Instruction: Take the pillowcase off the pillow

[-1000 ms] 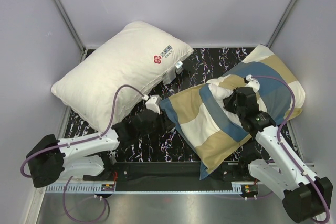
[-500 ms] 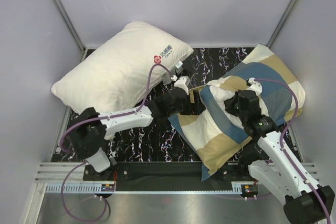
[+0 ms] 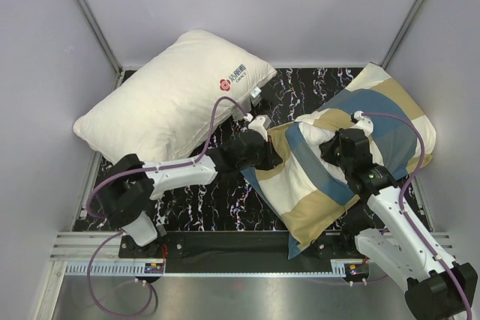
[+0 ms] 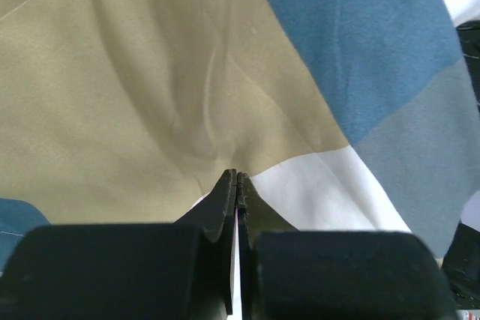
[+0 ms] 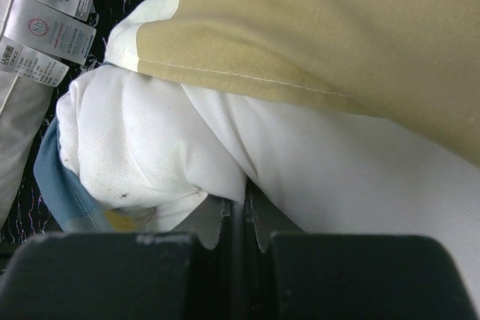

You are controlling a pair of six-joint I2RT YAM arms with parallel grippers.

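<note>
The checked pillowcase in teal, tan and cream lies at the right of the table, still around the pillow. The off-white pillow pokes out of its open end at the middle. My left gripper reaches across to the case's left edge. In the left wrist view it is shut, and tan fabric of the pillowcase puckers into the tips. My right gripper sits on top of the bundle. It is shut on a fold of the white pillow, under the tan hem of the pillowcase.
A second white pillow with a red logo fills the back left, its sewn-in labels close to the exposed pillow end. The black marbled tabletop shows between the two. Grey walls close in on three sides; a metal rail runs along the front.
My left arm swung from the near left up and right to the pillowcase's edge, stood open there, and is now shut on the fabric. The right arm has hardly moved.
</note>
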